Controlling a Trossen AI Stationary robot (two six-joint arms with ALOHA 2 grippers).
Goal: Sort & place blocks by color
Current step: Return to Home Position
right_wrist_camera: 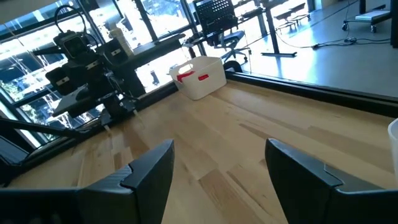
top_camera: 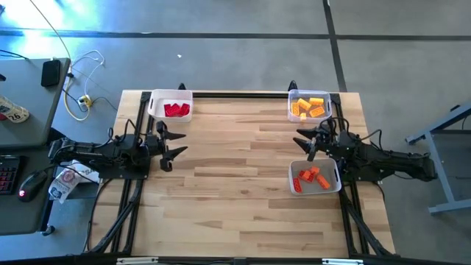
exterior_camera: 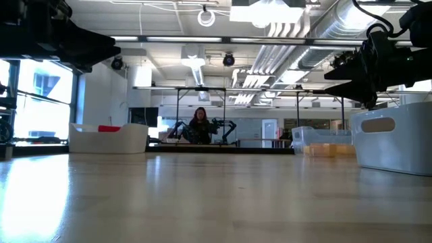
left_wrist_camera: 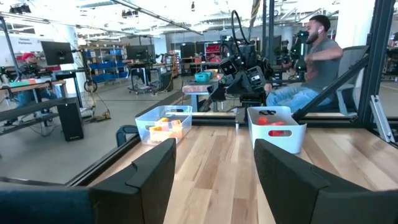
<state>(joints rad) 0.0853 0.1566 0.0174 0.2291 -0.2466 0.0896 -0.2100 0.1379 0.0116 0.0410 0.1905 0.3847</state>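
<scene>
Wood, pale and bare: the table (top_camera: 235, 210) carries no loose brick that we can find on its near half or its middle. Nearest item, right side: a white tray (top_camera: 293, 171) holding the orange blocks (top_camera: 312, 177), heaped anyhow. Next, level with each other and facing inward across the bare middle: the left gripper (top_camera: 179, 143), fingers spread with nothing between them, and the right gripper (top_camera: 302, 140), likewise spread and empty; both wrist views show the gap. Farthest, along the back edge: a second white tray (top_camera: 153, 103) with the red blocks (top_camera: 176, 110), just beyond the left gripper, and a clear tray (top_camera: 293, 97) with the yellow blocks (top_camera: 309, 107), just beyond the right gripper. Governing relation, in our judgement: every block lies in a tray and none in a hand, so the sorting looks done. The right gripper stands between two trays, one nearer and one farther, and should pull straight outward along its arm, the left likewise.
</scene>
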